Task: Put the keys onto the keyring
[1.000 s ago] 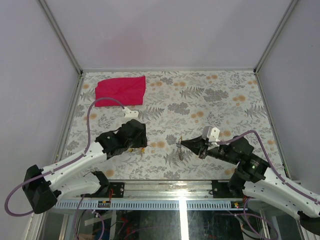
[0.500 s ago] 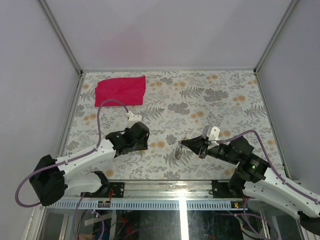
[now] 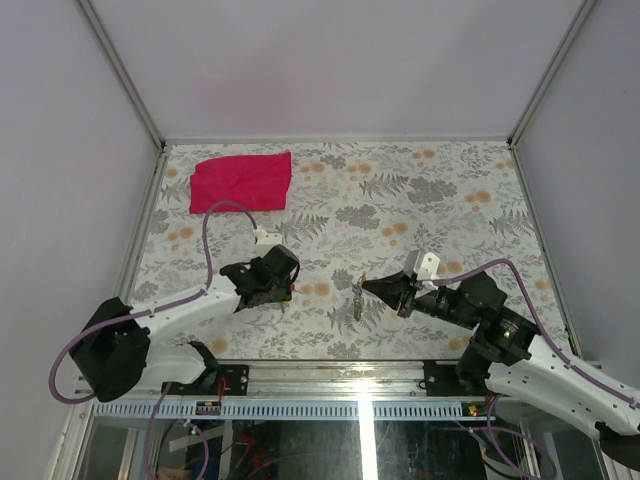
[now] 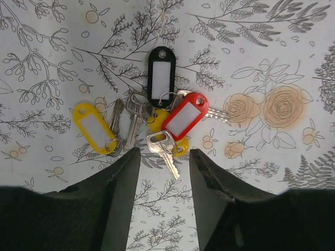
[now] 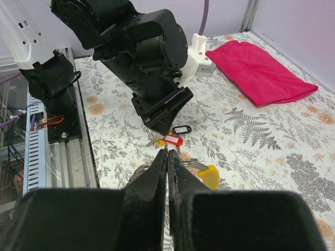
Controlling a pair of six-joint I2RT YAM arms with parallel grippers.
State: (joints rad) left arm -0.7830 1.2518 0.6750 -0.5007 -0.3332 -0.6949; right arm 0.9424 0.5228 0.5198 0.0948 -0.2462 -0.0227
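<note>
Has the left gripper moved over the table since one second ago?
Yes. The left gripper has shifted slightly toward the near edge, away from the red cloth.

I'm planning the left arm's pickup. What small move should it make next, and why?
Probably ease the left gripper down and close it on the silver key, which lies between its open fingers below the red tag. The right gripper is shut on the keyring nearby, ready to receive a key.
</note>
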